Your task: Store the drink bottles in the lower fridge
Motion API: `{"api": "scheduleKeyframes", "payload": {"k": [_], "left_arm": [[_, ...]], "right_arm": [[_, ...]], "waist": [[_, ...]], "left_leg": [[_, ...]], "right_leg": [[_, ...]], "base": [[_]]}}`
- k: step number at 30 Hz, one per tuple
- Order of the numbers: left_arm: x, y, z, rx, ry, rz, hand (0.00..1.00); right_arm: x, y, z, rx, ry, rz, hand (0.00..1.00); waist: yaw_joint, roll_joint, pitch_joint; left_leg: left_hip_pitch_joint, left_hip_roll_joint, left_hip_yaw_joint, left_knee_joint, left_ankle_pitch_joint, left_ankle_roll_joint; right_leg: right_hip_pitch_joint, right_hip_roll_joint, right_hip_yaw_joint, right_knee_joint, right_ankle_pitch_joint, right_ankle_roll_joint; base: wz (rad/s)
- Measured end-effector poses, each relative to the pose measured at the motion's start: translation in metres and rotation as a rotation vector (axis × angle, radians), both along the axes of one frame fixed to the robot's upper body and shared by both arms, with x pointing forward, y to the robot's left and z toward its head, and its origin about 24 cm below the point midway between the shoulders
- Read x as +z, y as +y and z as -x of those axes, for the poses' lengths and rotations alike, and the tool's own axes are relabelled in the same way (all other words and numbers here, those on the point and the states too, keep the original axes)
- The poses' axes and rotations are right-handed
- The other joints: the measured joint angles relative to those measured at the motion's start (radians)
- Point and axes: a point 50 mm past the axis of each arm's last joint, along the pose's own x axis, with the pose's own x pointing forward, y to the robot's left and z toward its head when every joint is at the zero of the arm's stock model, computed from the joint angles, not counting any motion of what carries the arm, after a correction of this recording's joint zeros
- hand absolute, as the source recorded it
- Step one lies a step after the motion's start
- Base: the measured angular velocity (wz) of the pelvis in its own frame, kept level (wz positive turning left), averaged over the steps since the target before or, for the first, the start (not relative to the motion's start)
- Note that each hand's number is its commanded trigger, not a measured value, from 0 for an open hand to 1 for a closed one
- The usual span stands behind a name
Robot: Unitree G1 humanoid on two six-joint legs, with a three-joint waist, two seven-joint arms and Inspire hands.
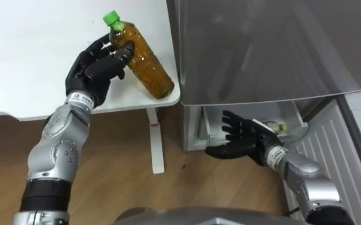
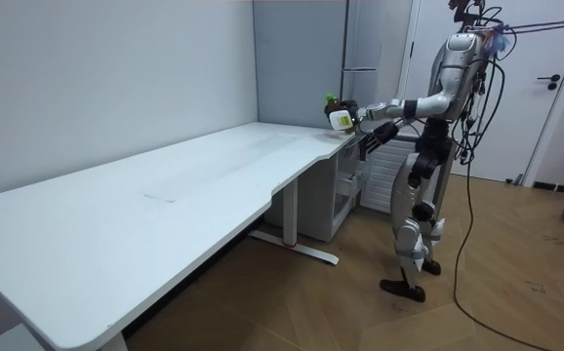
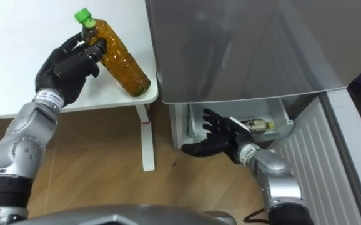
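We see the left hand (image 1: pixel 96 65) over the right-hand corner of the white counter (image 1: pixel 30 56), its fingers and thumb curled round a bottle (image 1: pixel 146 62) of amber drink just below the green cap (image 1: pixel 110 17). The bottle is tilted, cap up and to the left, base down and to the right above the counter's near corner. We cannot tell whether the base touches the surface.

Just right of the counter stands the grey fridge (image 1: pixel 262 50), its upper front closed. Below it the lower fridge compartment (image 1: pixel 296 122) is open, and its door (image 1: pixel 346 150), with a white ribbed inner face, is swung out to the right.

The right hand (image 1: pixel 240 137) is low in front of that opening, above the wooden floor (image 1: pixel 118 187). Its fingers are spread and straight, the thumb is out to the left, and it holds nothing. Behind it a second bottle (image 1: pixel 275 127) lies on its side inside the compartment, partly hidden by the wrist.

In the room view the robot stands upright on the wooden floor at the far end of the long counter, beside the fridge, with the bottle raised over the counter's corner.
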Motion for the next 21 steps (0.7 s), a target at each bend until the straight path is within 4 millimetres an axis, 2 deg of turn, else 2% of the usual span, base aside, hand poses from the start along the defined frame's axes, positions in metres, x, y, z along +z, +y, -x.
{"api": "scheduleKeyframes", "payload": {"k": [4, 15, 21], "left_arm": [[-0.002, -0.001, 0.003, -0.013, -0.002, 0.007, 1.0], [-0.003, -0.005, 0.005, -0.059, -0.014, 0.015, 1.0], [-0.004, -0.013, 0.005, -0.125, -0.022, 0.007, 1.0]], "right_arm": [[0.002, 0.002, -0.001, 0.026, -0.005, -0.019, 0.0], [0.024, 0.01, -0.012, 0.148, -0.091, -0.07, 0.0], [0.029, 0.017, -0.014, 0.233, -0.099, -0.115, 0.0]], "waist": [[0.002, -0.002, -0.0014], [0.005, -0.004, -0.0007], [0.005, -0.008, 0.0017]], "left_leg": [[0.0, 0.0, -0.006, 0.0, 0.001, -0.001], [0.001, -0.001, -0.008, 0.006, 0.001, -0.001], [-0.002, -0.001, -0.009, 0.002, 0.001, 0.0]], "right_leg": [[0.003, -0.001, -0.024, 0.0, 0.0, 0.0], [0.013, -0.003, -0.022, 0.001, 0.0, 0.0], [0.013, -0.002, -0.019, 0.002, 0.0, 0.0]], "base": [[0.05], [0.0], [0.0]]}}
